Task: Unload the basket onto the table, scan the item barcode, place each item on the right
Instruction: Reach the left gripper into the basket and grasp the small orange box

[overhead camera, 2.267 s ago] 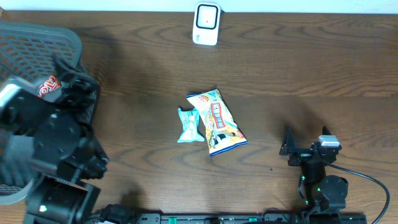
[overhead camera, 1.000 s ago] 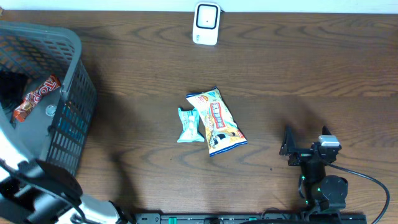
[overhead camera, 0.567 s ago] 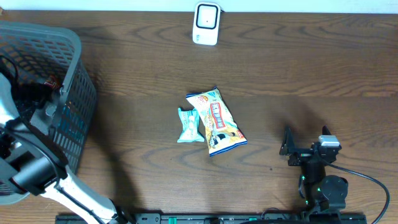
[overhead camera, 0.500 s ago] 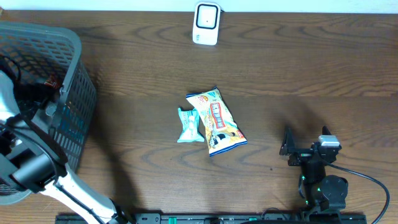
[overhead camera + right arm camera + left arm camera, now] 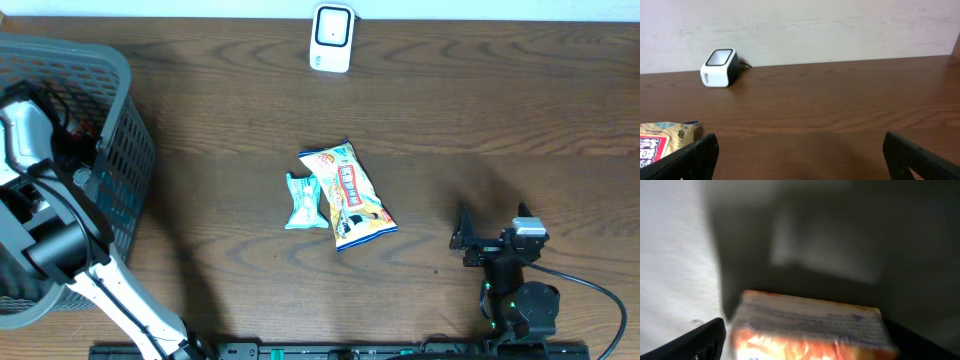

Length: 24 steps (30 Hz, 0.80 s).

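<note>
Overhead: the left arm is bent down into the grey plastic mesh basket [image 5: 120, 80] at the left edge of the dark wooden table [image 5: 480, 130]. Its tip is hard to make out from here. A small white box-shaped scanner [image 5: 332, 38] with a dark window stands at the far edge, well apart from the basket. Mid-table lie a yellow printed snack bag [image 5: 352, 195] and, touching its left side, a small teal wrapped sweet [image 5: 302, 201].

Left wrist view, blurred: the left gripper [image 5: 805, 332] has its jaws spread wide, one dark finger low on either side of an orange-and-white foil packet [image 5: 810, 312] lying flat below. Whether they touch the packet cannot be told; nothing looks lifted. The printing is unreadable and no barcode is found.

The right gripper [image 5: 462, 236] is parked near the front edge on the right, jaws wide and empty, with the scanner and snack bag in its view.

Judgement: the step in hand is the pick from the basket; the scan is not yet begun. To do it well:
- Centre the jaws across the packet's short width.
- Go low enough to catch the body, not just the crinkly seam.
- Close gently, since foil slides and crushes.
- Lift straight up to clear the basket wall before crossing to the scanner.
- The barcode side is unknown, so expect to turn the packet toward the window
</note>
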Available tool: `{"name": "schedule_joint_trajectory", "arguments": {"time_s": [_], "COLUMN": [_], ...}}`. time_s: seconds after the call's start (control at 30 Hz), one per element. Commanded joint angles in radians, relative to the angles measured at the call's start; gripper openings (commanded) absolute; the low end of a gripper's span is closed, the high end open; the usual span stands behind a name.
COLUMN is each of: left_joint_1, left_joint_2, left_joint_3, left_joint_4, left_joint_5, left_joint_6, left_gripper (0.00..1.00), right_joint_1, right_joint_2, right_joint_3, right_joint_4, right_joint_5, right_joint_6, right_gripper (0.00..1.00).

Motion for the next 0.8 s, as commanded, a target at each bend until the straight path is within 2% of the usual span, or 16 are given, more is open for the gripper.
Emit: {"name": "schedule_joint_trajectory", "arguments": {"time_s": [0.0, 0.1, 0.2, 0.27, 0.3, 0.6, 0.77], "left_joint_1": [-0.001, 0.003, 0.011, 0.02, 0.026, 0.099, 0.135], "left_joint_2": [0.023, 0.018, 0.006, -0.008, -0.017, -0.165, -0.327], "left_joint_3": [0.013, 0.013, 0.014, 0.02, 0.026, 0.161, 0.215], "left_joint_4": [-0.021, -0.025, -0.027, -0.04, -0.046, -0.143, -0.141], "left_joint_5": [-0.008, -0.011, -0.013, -0.013, -0.013, 0.0, 0.171], "left_joint_6": [0.031, 0.03, 0.031, 0.031, 0.031, 0.016, -0.015], "left_gripper": [0.94, 0.72, 0.64, 0.53, 0.51, 0.5, 0.5], "right_joint_1": [-0.003, -0.003, -0.003, -0.003, -0.003, -0.003, -0.003], "right_joint_2": [-0.001, -0.001, -0.001, -0.001, -0.001, -0.001, -0.001], "right_joint_3": [-0.002, -0.002, -0.002, -0.002, -0.002, -0.002, -0.002], "right_joint_4": [-0.003, -0.003, -0.003, -0.003, -0.003, -0.003, -0.003], "right_joint_5": [-0.002, -0.002, -0.002, -0.002, -0.002, -0.002, -0.002], "right_joint_6": [-0.009, -0.009, -0.009, -0.009, -0.009, -0.009, -0.009], "right_gripper": [0.99, 0.99, 0.99, 0.99, 0.99, 0.99, 0.99]}}
